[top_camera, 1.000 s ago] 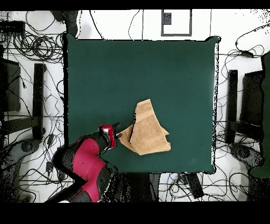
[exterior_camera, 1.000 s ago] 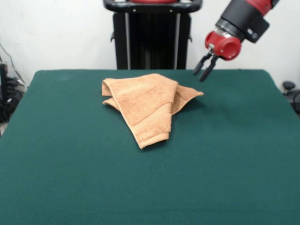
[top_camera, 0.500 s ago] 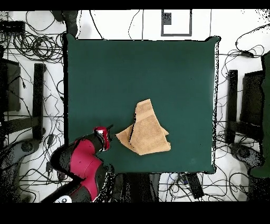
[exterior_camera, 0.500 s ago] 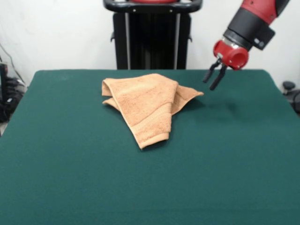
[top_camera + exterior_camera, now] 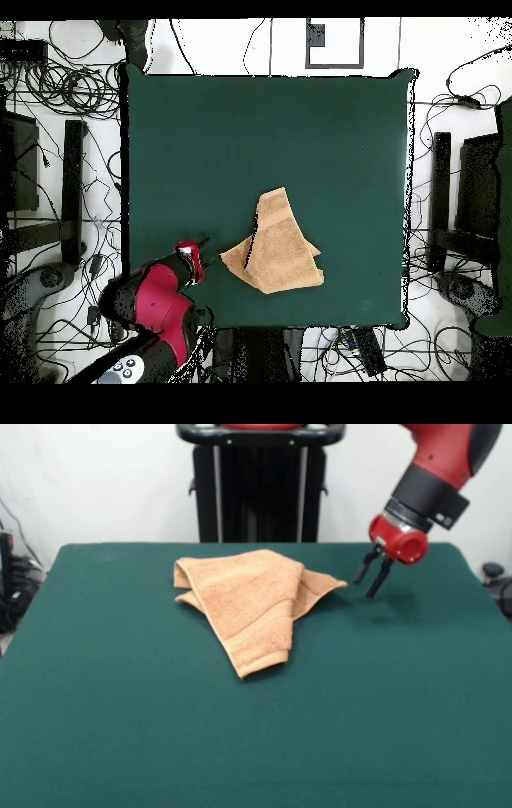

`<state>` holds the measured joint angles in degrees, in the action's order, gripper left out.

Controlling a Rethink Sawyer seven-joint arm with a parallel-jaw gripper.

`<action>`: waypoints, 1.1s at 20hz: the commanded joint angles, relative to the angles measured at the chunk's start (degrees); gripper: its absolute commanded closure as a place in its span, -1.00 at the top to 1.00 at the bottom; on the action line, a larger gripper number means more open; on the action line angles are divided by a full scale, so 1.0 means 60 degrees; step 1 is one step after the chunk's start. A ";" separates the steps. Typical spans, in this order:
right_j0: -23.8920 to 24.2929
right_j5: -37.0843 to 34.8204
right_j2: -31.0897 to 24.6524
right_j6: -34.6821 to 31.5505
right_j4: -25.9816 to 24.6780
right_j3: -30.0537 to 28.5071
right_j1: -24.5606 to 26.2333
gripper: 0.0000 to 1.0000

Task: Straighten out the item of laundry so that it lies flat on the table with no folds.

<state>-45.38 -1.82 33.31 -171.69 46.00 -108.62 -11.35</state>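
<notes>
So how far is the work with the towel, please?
Nothing looks done: the towel lies folded over itself in layers on the green table, one corner pointing toward the gripper. Nothing is in hand; the gripper hangs beside that corner, apart from the cloth, jaws open and empty. All the work is left: grasping a corner and spreading the towel flat.

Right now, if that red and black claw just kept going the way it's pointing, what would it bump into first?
Most likely the bare dark green felt table. The gripper points downward with its fingers spread wide, beside the orange-tan terry towel's pointed corner, not over it. Depth is hard to judge, but the towel looks just clear of its line.
</notes>
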 commanded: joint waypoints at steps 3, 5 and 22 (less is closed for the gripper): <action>0.0295 0.0349 -0.1297 -0.0340 -0.0980 0.0241 0.0475 1.00; 0.0311 0.0123 -0.1206 -0.0265 -0.1161 0.0252 0.0373 1.00; 0.1567 -0.1323 -0.1789 0.0395 -0.4635 0.0682 -0.1140 1.00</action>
<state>-35.74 -2.69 31.33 -171.69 21.05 -108.81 -19.22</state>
